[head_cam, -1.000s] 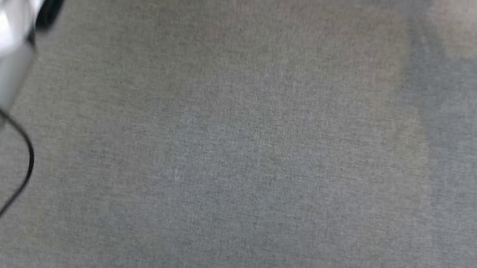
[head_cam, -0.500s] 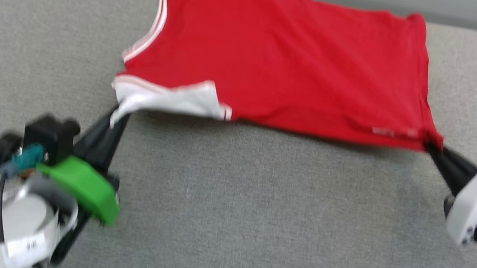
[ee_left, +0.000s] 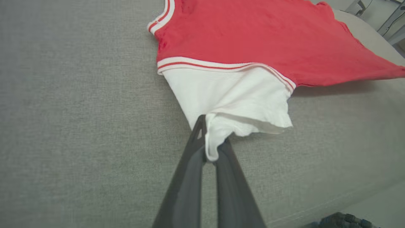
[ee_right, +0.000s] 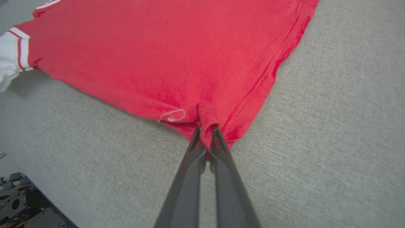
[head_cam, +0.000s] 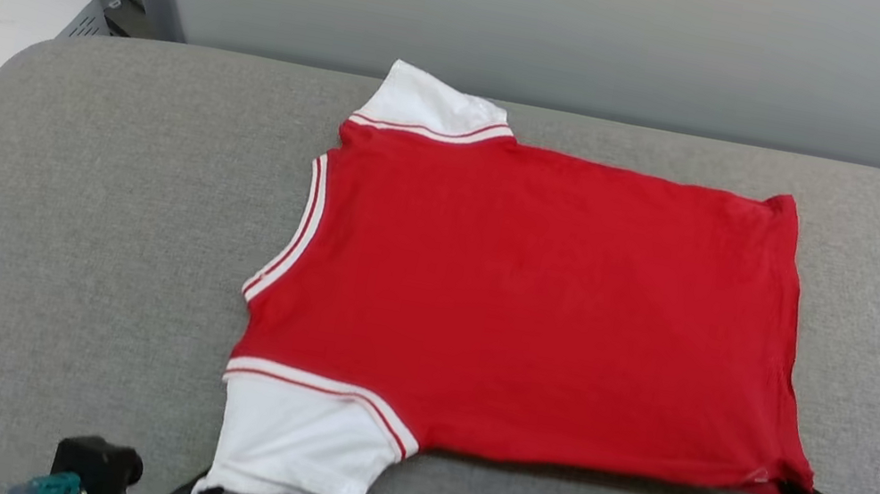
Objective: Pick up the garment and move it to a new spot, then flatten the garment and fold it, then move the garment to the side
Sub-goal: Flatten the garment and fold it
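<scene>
The grey padded surface (head_cam: 88, 239) holds the red jersey shirt (head_cam: 539, 301) flat in its middle, neck left, hem right, plain side up. It stretches away from the near edge, where the left gripper (ee_left: 210, 139) pinches the white sleeve (ee_left: 234, 95) and the right gripper (ee_right: 207, 134) pinches the hem corner (ee_right: 240, 117).

We see bright, even, diffuse light falling from above. The head view is sharp throughout. A soft shadow lies on the surface (ee_left: 79, 126) under the shirt's (ee_left: 253, 38) lifted near edge. Both wrist views stretch and curve toward their edges, corners slightly softer.
</scene>
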### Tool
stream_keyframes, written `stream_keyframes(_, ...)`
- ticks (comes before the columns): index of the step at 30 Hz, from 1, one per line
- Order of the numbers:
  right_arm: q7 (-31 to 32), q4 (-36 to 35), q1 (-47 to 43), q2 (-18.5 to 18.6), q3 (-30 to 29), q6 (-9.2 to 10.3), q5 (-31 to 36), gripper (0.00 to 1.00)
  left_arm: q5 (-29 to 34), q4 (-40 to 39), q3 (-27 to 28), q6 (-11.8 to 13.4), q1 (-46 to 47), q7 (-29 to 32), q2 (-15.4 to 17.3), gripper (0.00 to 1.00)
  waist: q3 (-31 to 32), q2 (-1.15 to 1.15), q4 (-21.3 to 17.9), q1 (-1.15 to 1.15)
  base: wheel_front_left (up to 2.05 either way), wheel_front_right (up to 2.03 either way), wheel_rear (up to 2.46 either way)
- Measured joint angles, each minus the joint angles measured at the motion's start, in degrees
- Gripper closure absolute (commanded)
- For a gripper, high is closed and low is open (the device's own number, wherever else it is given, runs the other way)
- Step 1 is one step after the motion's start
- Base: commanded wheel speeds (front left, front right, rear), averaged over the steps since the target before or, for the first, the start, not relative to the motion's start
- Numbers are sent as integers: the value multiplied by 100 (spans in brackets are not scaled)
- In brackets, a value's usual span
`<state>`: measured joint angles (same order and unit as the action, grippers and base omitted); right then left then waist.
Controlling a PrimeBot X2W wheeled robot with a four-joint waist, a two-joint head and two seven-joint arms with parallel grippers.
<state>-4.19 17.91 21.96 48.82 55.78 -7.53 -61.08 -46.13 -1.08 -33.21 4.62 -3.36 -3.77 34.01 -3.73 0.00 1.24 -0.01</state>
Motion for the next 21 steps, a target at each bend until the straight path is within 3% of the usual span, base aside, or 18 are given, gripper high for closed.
stream_keyframes(4,140,-165,-440,100,-172,0,-63,100,-287,-378,-91,29,-456,347,176,100,144,0,9,0,0,0,0)
stream_keyframes(9,387,-444,-1007,231,-465,0,-185,100,-581,-821,-134,241,-878,725,393,100,252,0,22,0,0,0,0)
stream_keyframes(13,475,-568,-1301,286,-766,0,-187,100,-520,-954,-130,321,-916,724,483,100,214,0,36,0,0,0,0)
stream_keyframes(21,597,-813,-1407,86,-1489,0,-46,100,45,-747,-231,157,-289,564,399,100,8,0,37,0,0,0,0)
